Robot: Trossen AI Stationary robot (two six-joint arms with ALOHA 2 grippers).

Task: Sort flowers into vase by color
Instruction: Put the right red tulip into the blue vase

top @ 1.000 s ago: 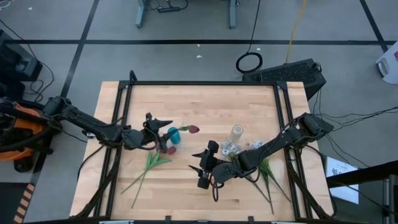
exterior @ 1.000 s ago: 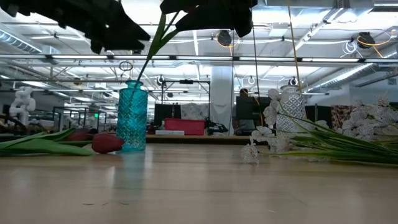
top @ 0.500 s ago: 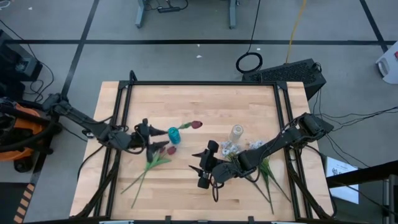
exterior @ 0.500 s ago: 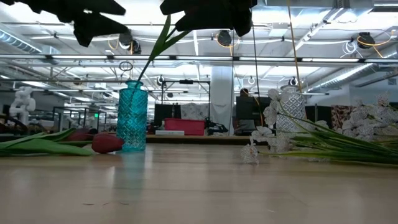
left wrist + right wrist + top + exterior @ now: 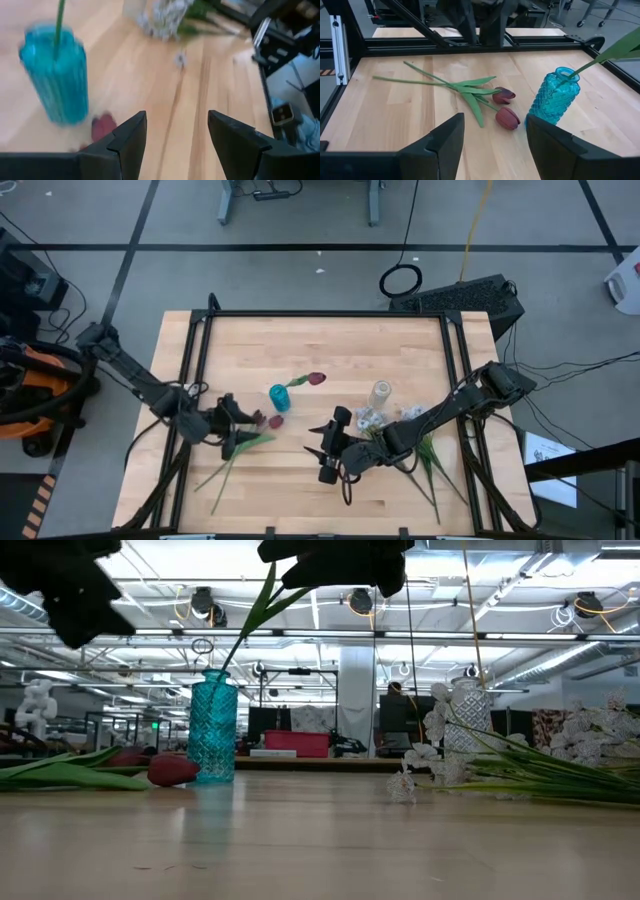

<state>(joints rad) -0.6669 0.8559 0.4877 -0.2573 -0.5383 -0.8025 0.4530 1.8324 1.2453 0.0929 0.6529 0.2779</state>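
A teal vase (image 5: 279,396) stands left of the table's middle with one red tulip (image 5: 317,379) leaning out of it. Two more red tulips (image 5: 272,420) lie flat beside it, their stems (image 5: 225,470) running toward the near left corner. My left gripper (image 5: 243,430) hovers open above these stems, pointing past the near side of the vase (image 5: 55,75) with nothing between its fingers. White flowers (image 5: 372,418) lie by a clear vase (image 5: 381,393) on the right. My right gripper (image 5: 312,440) stays open and empty near the middle, facing the tulips (image 5: 507,118).
Green stems of the white flowers (image 5: 430,465) spread over the near right part of the table. A black frame (image 5: 195,360) runs along the table's sides. Bare wood (image 5: 320,340) lies along the far half.
My left gripper has drawn back from the teal vase toward the table's near left, over the lying tulips, rolling and tipping as it went. Its fingers have stayed open. The tulip in the vase has stayed in the vase.
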